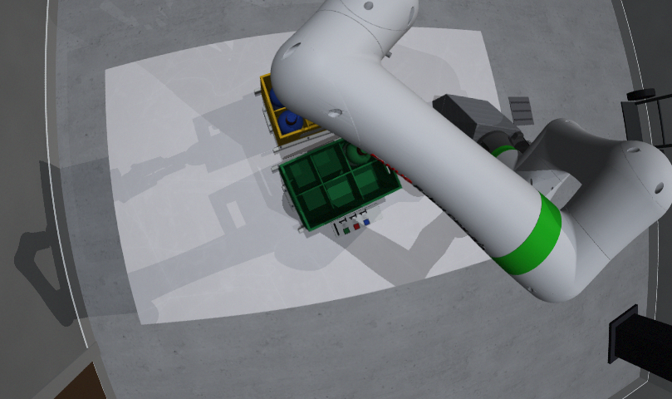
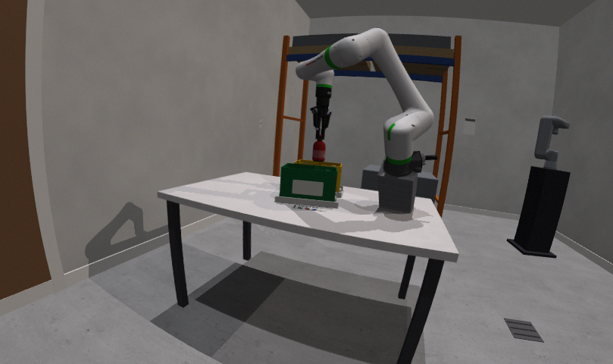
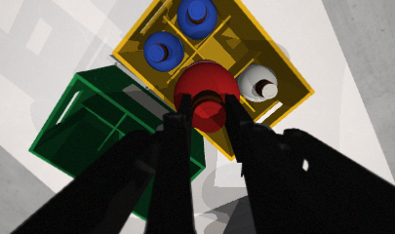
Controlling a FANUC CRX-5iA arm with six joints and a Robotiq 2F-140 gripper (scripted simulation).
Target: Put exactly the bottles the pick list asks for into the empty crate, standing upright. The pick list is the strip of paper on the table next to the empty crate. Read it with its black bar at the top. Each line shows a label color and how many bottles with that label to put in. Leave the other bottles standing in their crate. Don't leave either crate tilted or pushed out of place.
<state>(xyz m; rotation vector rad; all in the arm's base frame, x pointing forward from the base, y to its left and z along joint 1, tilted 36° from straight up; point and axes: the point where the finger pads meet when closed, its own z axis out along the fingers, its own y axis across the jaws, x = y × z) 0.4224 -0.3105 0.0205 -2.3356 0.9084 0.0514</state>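
the crate (image 1: 306, 228) (image 2: 286, 182) (image 3: 54, 115) is green, the other crate (image 1: 280, 140) (image 2: 339, 173) (image 3: 295, 72) yellow. the held bottle (image 2: 318, 151) (image 3: 205, 83) is red with a pinkish label.
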